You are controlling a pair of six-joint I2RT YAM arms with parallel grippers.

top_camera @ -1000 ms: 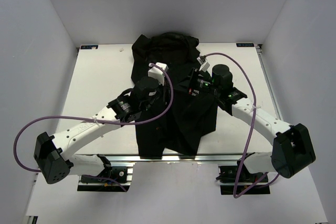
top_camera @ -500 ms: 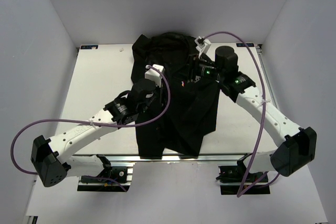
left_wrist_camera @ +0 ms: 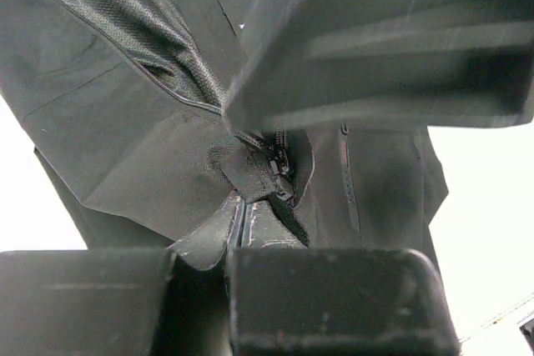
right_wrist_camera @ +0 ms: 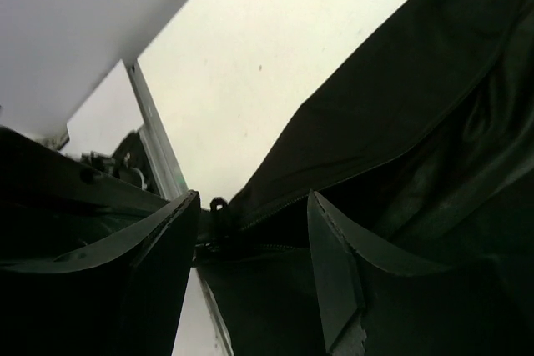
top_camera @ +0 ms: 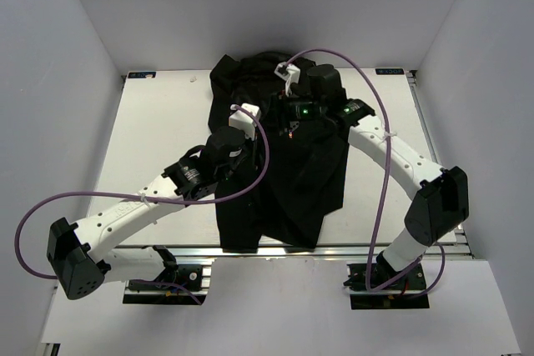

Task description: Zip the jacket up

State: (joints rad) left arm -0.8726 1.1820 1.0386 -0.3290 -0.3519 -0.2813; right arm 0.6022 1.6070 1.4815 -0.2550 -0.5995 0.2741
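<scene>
On the table [top_camera: 158, 139]: the jacket [top_camera: 288, 181] lies spread front-up down the middle, its collar end bunched at the far edge and its hem at the near edge between the two arm bases.
Zipper: partly open. The slider [left_wrist_camera: 282, 168] sits low on the front, with mesh lining showing above it.
Left gripper [left_wrist_camera: 200, 252]: narrow, with the fingers nearly together and a fold of the front drawn up into the slit, just below the slider.
Right gripper [right_wrist_camera: 253, 195]: jaws standing apart over the upper front. Cloth and a zipper line cross the gap, and nothing looks clamped.
Handling: I'd judge it light, limp and a bit slick. The cloth is thin and shiny, so it will ruck and slide rather than resist. Nothing looks fragile apart from the small slider.
Where to hold: my guess is to pinch the hem end below the slider to keep the track taut, then take the pull tab itself, not the cloth.
Writing: a small chest mark [top_camera: 289, 132] is too small to read. The little stickers [top_camera: 142, 75] at the table's far corners are likewise unreadable.
</scene>
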